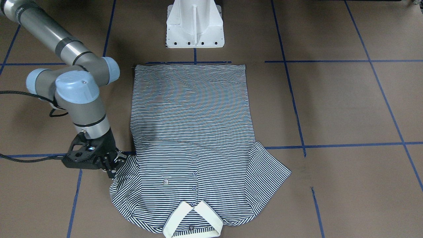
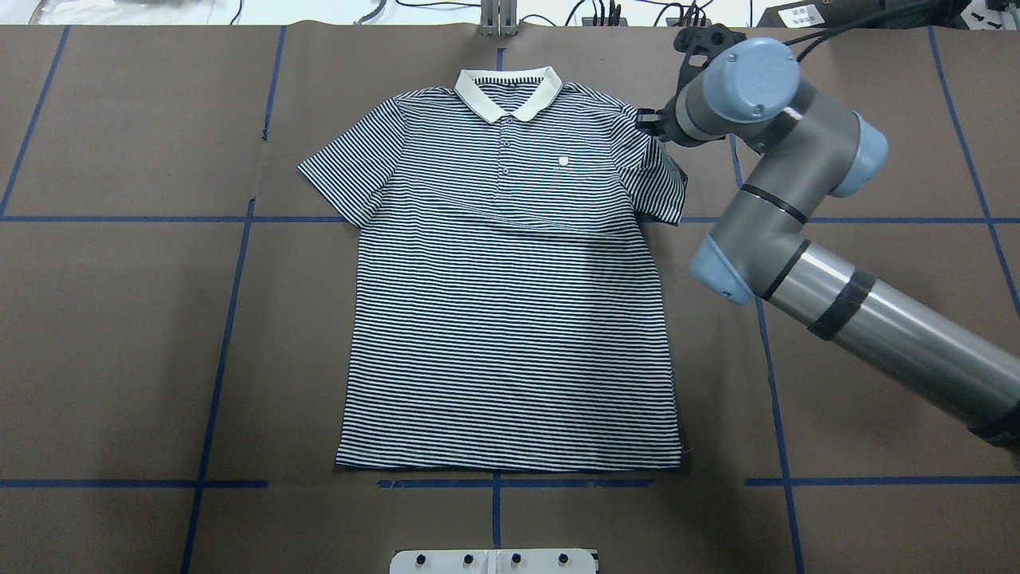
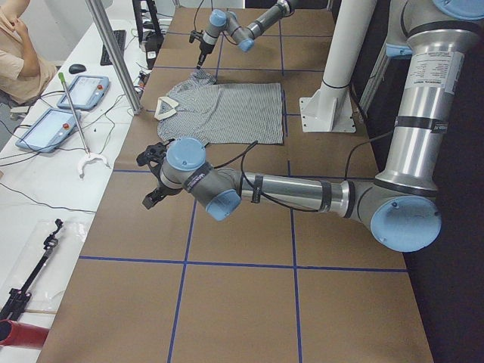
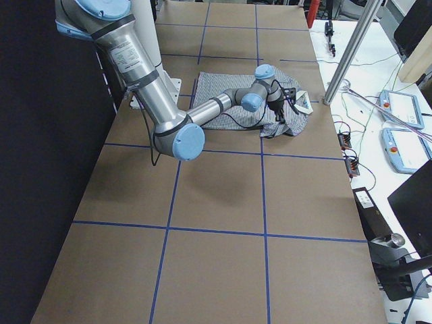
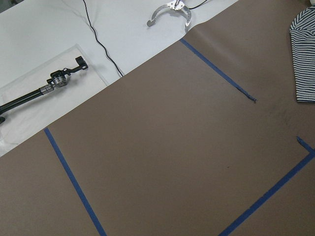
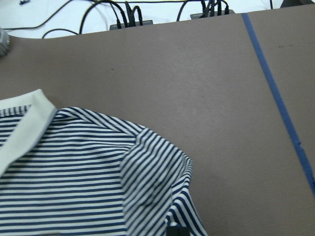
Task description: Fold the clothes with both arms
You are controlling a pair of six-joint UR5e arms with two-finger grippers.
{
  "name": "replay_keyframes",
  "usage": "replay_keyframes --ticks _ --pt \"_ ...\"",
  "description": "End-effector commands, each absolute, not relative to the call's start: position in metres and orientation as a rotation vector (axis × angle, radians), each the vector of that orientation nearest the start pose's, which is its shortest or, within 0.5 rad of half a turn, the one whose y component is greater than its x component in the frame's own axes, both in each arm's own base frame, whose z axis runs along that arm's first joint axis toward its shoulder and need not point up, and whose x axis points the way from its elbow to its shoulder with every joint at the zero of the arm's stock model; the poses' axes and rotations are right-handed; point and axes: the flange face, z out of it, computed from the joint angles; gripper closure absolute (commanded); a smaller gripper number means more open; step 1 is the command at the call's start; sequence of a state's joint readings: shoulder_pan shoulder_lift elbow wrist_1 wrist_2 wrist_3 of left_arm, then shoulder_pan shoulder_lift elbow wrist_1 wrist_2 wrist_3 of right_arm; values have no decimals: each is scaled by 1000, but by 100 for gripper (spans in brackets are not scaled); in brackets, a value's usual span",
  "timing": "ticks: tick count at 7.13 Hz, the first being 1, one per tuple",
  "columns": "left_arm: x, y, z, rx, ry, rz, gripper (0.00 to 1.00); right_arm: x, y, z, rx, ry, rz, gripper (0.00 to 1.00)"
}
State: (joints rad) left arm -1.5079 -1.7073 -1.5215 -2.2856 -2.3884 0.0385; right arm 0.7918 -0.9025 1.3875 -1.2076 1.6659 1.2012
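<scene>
Left gripper (image 3: 151, 195) hangs high over bare brown table (image 2: 119, 319), well apart from the polo shirt (image 2: 510, 319). It shows only in the side view, so I cannot tell whether its jaws are parted or closed. Its wrist camera looks down on blue tape lines (image 5: 74, 182), and only the tip of one striped sleeve (image 5: 304, 54) reaches in at the upper right.

Further toward the right gripper (image 1: 114, 166), the shirt lies face up and spread flat. Its placket is buttoned, and its cream collar (image 2: 508, 89) points to the far edge, away from the robot's white base (image 1: 195, 26). The sleeve on the left gripper's side lies smooth and fanned out.

The right gripper is down at the outer edge of the other sleeve (image 6: 152, 177), and appears clenched on the cloth. That sleeve is bunched and creased just beside the fingers, and part of it folds over toward the shirt's body. The rest of the shirt stretches flat away from this gripper toward the robot's left.
</scene>
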Motion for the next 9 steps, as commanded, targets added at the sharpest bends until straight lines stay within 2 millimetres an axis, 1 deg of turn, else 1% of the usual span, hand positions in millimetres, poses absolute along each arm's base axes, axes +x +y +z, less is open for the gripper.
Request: replay_keyframes --ticks 1,2,3,4,5,7,8,9 --pt "-25 -570 525 748 785 417 0 -502 -610 219 391 -784 497 100" --pt "-25 -570 525 747 785 417 0 -532 -611 212 417 -757 536 100" --pt "-25 -570 525 746 785 415 0 -550 -613 209 423 -739 548 100" --pt "-25 -570 524 748 785 416 0 -558 -610 210 420 -734 540 100" --pt "-25 -570 525 746 785 415 0 -560 -609 212 417 -731 537 100" --pt "-25 -570 525 746 785 415 0 -562 -608 208 420 -737 533 100" --pt "-25 -570 525 746 785 415 0 -564 -606 208 424 -734 524 81" --pt "-25 -570 525 746 785 415 0 -569 -603 212 445 -707 458 1"
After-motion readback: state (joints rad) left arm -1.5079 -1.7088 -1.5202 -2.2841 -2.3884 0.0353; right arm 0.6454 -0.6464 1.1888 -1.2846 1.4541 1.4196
